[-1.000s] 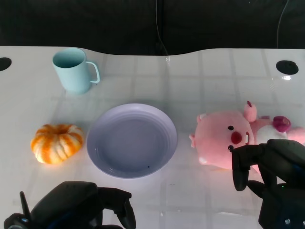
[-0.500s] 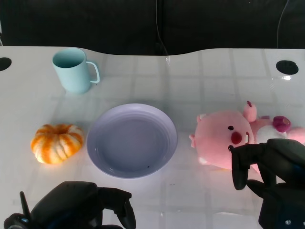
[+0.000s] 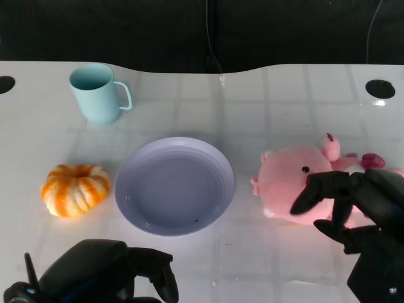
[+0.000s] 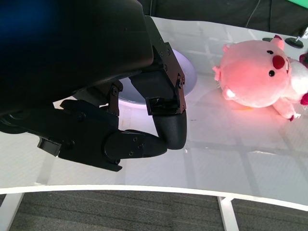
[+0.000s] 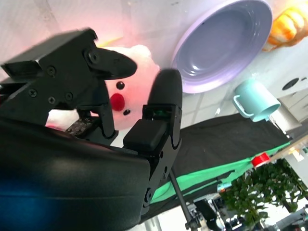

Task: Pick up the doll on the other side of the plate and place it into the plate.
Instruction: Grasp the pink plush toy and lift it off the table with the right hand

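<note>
Doll: the pink plush doll (image 3: 293, 186) lies on its side on the white table (image 3: 265, 107), just beside the plate's right rim; nothing lifts it yet.
Plate: the lilac plate (image 3: 218, 165) sits mid-table and holds nothing.
Right hand: the right hand (image 3: 353, 205) hangs over the near side of the doll with its fingers spread apart; the right wrist view shows the doll's face between the fingers (image 5: 166, 96), with no grip on it.
Change: half a second ago these fingers hung curled downward in front of the doll; now they are splayed and reach toward its head, covering part of the face in the head view. The doll itself has not shifted.
Meaning: this reads as the opening of the hand just ahead of the grasp, so the pick-up is about to begin while the placing is wholly undone.
Left hand: the left hand (image 3: 113, 274) rests low at the table's near edge, fingers curled in on nothing, as the left wrist view confirms; it has stayed put.
Other things: an orange pumpkin (image 3: 74, 188) lies left of the plate, and a pale blue mug (image 3: 98, 93) stands behind it, both apart from the plate.
Next: the fingers need to close round the soft head before any lift.
</note>
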